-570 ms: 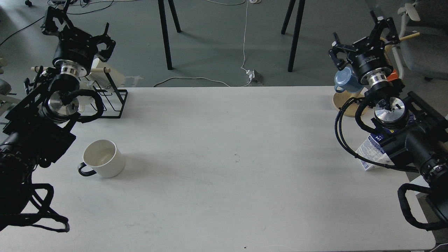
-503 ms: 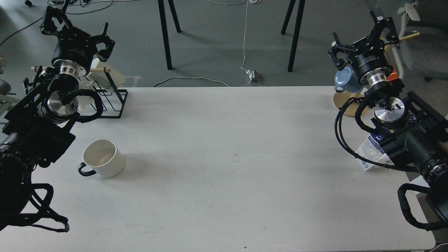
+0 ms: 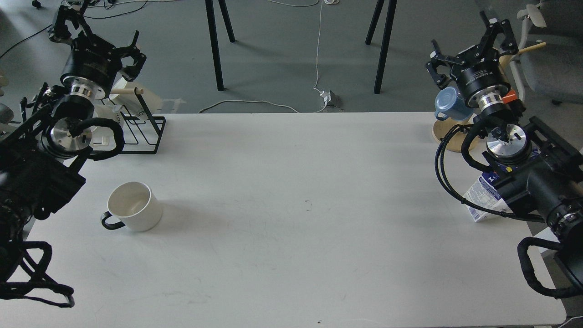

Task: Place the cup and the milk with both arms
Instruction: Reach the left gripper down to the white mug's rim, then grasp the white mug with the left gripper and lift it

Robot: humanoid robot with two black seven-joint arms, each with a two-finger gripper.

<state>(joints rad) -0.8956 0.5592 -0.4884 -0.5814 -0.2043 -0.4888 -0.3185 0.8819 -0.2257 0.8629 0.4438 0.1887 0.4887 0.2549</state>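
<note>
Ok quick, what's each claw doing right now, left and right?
Left claw: open, holding nothing.
Right claw: open, holding nothing.

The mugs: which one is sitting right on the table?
The white cup with the black handle, near the left side. The blue mug hangs on a wooden stand instead.

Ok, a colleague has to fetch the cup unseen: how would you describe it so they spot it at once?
On the white table, look near the left edge, in front of the black wire rack. The cup stands alone and upright: a white mug whose small black loop handle sets it apart from the blue mug far right.
</note>
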